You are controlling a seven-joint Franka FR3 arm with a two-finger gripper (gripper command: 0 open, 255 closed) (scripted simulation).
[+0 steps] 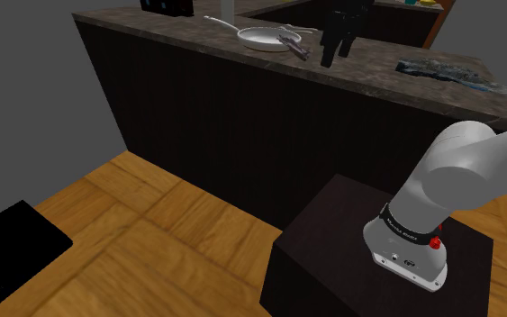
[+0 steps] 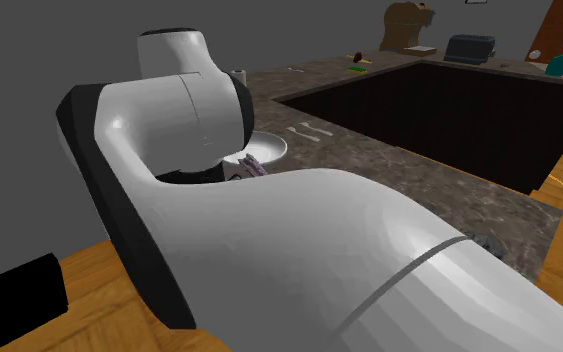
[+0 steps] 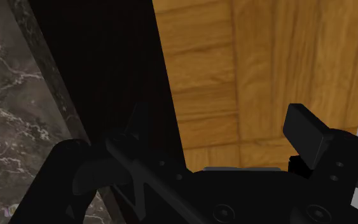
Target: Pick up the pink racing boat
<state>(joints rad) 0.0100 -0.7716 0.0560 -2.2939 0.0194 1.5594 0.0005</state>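
Pinkish-purple and slim, the boat lies on the dark marbled surface, right against the rim of a white dish; whether it leans on that rim or only touches it cannot be told. It lies slantwise in the shoulder view, so a grip across its narrow width looks the sensible one. The tool hangs just beside the boat, on the shoulder view's right, pointing down with its 2 fingers apart and nothing between them. In the wrist view the gap between them frames the surface's front edge and the wooden floor below. The tool therefore seems to be over that edge rather than over the boat. It is probably held spread so that it can shift across and come down astride the boat without knocking the dish. The grasp is judged not yet begun

Counted: 1 boat, 1 dish, 1 white arm on 1 dark stand. In the second exterior view 2 small white utensils lie side by side on the surface beyond the dish, clear of the boat, and 1 spray bottle stands far off. 1 flat blue-grey thing lies on the surface towards the shoulder view's right, apart from the tool
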